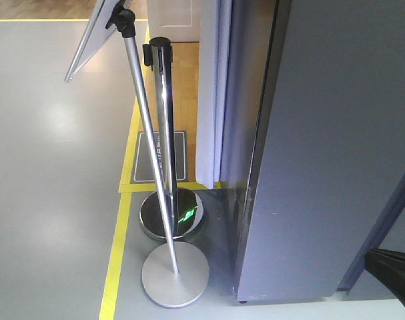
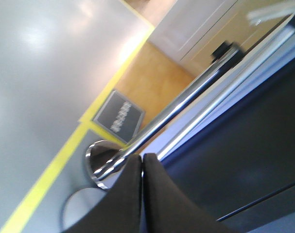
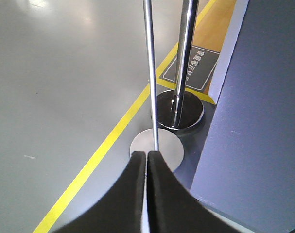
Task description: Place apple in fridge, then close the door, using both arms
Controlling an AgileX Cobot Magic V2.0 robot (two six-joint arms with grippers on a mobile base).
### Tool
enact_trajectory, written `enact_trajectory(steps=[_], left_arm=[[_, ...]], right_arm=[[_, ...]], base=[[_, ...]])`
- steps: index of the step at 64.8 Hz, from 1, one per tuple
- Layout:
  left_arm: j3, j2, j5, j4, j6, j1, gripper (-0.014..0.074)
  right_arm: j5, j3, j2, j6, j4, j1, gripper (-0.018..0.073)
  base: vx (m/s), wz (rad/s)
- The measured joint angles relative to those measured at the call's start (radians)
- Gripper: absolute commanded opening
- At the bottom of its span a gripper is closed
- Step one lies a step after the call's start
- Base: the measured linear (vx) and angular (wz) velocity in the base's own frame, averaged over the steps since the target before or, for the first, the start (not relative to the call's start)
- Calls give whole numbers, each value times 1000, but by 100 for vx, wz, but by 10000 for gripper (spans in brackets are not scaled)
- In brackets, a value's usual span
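The apple is out of view in every frame. A tall dark grey panel (image 1: pixel 322 167) fills the right side; I cannot tell whether it is the fridge or the cabinet beside it. No white interior and no open door show. The same grey surface appears in the left wrist view (image 2: pixel 244 160) and in the right wrist view (image 3: pixel 254 121). My left gripper (image 2: pixel 142 158) is shut with nothing between its fingers and points toward the floor beside the panel. My right gripper (image 3: pixel 147 154) is also shut and empty, above the floor near the panel's foot. A black arm part (image 1: pixel 392 273) shows at bottom right.
A chrome barrier post (image 1: pixel 163 120) stands on a round shiny base (image 1: pixel 172 213) close to the panel's left. A leaning sign stand (image 1: pixel 149 153) rests on a flat silver disc (image 1: pixel 175 273). Yellow floor tape (image 1: pixel 119 253) runs along the grey floor. A dark floor plate (image 1: pixel 161 157) lies beyond.
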Motion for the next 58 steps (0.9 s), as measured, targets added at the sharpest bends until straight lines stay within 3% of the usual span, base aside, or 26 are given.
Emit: enact_trajectory(steps=[14, 27, 36, 49, 58], left_arm=[[0, -135, 85, 0, 190, 0, -6], [0, -190, 87, 0, 447, 0, -6], [0, -190, 56, 15, 557, 0, -6], [0, -190, -76, 130, 620, 0, -6], [0, -190, -137, 152, 624, 0, -6]], right_arm=[[1, 0, 0, 0, 0, 0, -5], [1, 0, 0, 0, 0, 0, -5], [1, 0, 0, 0, 0, 0, -5], [1, 1, 0, 0, 0, 0, -5], [1, 1, 0, 0, 0, 0, -5]], base=[[0, 0], [0, 0], [0, 0], [0, 0], [0, 0]])
